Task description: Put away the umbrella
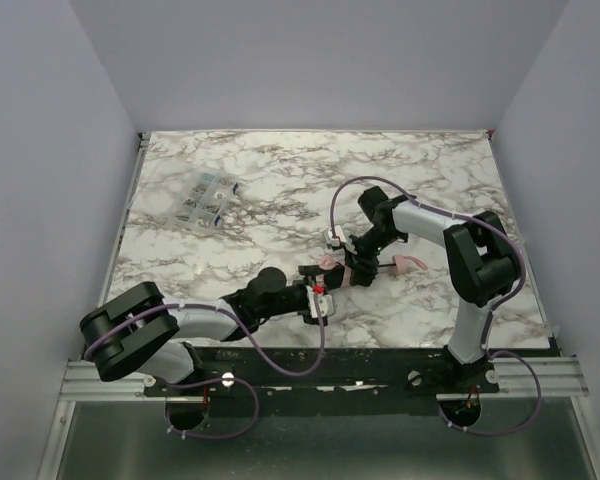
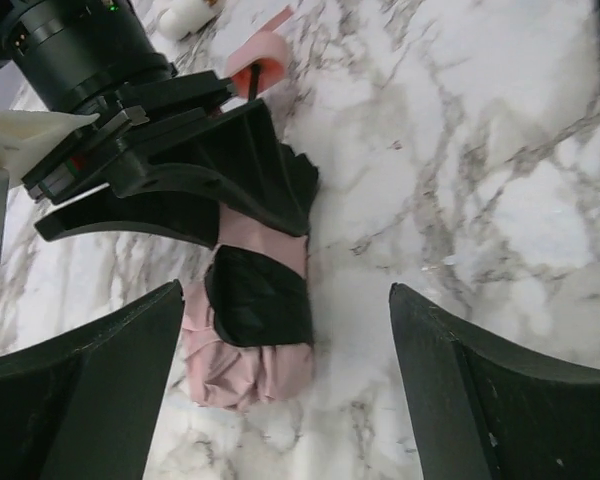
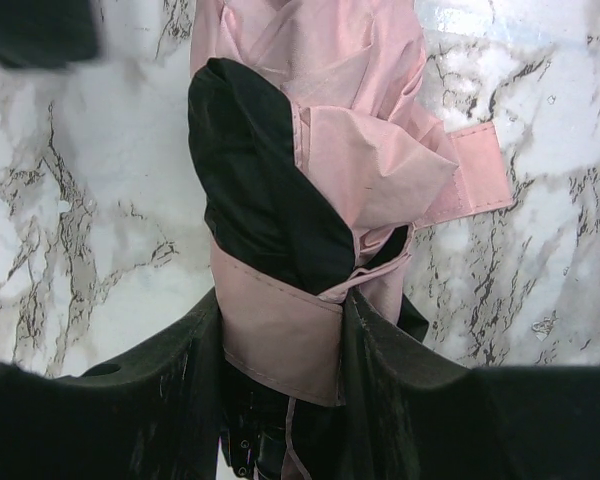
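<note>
1. The umbrella (image 1: 344,272) lies folded on the marble surface (image 1: 280,170), nearer the near edge than the far one and a little right of the middle.
2. Its small pink handle (image 2: 263,55) points toward the right edge, and the bunched fabric end points toward the left arm.
3. The right pincer (image 3: 282,325) is clenched around the umbrella's middle. Its fingers press the pink fabric from both sides, right next to the black band (image 2: 260,295).
4. A pink strap (image 3: 477,178) sticks out sideways from the bundle, over the marble.
5. The left pincer (image 2: 286,290) is released and spread wide around the fabric end. One finger is just beside the cloth and the other is well apart from it.
6. A clear plastic box (image 1: 208,200) with small items inside sits well apart from all this, toward the far left corner of the surface.
</note>
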### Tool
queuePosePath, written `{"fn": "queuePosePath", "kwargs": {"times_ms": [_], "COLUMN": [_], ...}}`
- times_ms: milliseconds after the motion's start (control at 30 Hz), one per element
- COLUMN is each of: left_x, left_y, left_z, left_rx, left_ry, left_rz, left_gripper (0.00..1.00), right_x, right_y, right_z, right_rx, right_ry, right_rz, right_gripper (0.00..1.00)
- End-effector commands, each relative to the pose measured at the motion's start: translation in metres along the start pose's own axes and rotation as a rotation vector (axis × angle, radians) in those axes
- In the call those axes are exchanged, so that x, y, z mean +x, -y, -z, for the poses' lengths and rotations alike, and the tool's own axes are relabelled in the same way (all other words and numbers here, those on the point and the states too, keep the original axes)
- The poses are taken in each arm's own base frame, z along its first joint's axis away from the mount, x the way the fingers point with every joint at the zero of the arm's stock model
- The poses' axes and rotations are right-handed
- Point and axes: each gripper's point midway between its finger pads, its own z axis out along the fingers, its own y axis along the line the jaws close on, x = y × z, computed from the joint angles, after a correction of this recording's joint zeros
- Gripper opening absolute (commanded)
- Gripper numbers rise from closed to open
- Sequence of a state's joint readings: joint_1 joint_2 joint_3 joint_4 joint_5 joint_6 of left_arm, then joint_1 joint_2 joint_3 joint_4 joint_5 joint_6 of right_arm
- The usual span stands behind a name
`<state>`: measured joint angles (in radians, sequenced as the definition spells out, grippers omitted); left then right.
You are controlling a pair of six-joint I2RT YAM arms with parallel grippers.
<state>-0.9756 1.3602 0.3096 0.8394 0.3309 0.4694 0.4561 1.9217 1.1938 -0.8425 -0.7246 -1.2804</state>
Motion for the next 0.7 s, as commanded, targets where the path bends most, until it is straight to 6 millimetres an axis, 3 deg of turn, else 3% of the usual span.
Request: {"fn": "queuePosePath", "kwargs": {"times_ms": [0,167,433,500,567,600,667], "left_x": [0.043,0.066,0.104,0.114,0.123,0.128,0.132], "left_y": [-0.021,-0.02,-0.016,-0.011,-0.001,0.005,0.016], "left_z": [-0.011,-0.03,-0.042,-0.043,-0.042,-0.04,-0.036], "left_rx": [-0.035,0.014,0.045,0.071,0.119,0.144,0.184], "left_ry": [-0.249,-0.35,-0.496,-0.537,-0.567,-0.581,-0.582], "left_rz": [-0.155,-0.159,-0.129,-0.112,-0.068,-0.034,0.024], "left_gripper": [0.78,0.72,0.63,0.51,0.2,0.09,0.03], "right_x": [0.075,0.075,0.075,0.074,0.073,0.072,0.068], "right_y": [-0.089,-0.089,-0.09,-0.091,-0.089,-0.089,-0.086], "right_z": [-0.021,-0.021,-0.021,-0.021,-0.021,-0.02,-0.019], "right_rx": [-0.298,-0.297,-0.304,-0.306,-0.3,-0.296,-0.286], "right_ry": [-0.264,-0.265,-0.262,-0.261,-0.255,-0.252,-0.228], "right_rz": [-0.309,-0.31,-0.309,-0.309,-0.307,-0.306,-0.306], "right_gripper": [0.22,0.22,0.22,0.22,0.23,0.24,0.28]}}
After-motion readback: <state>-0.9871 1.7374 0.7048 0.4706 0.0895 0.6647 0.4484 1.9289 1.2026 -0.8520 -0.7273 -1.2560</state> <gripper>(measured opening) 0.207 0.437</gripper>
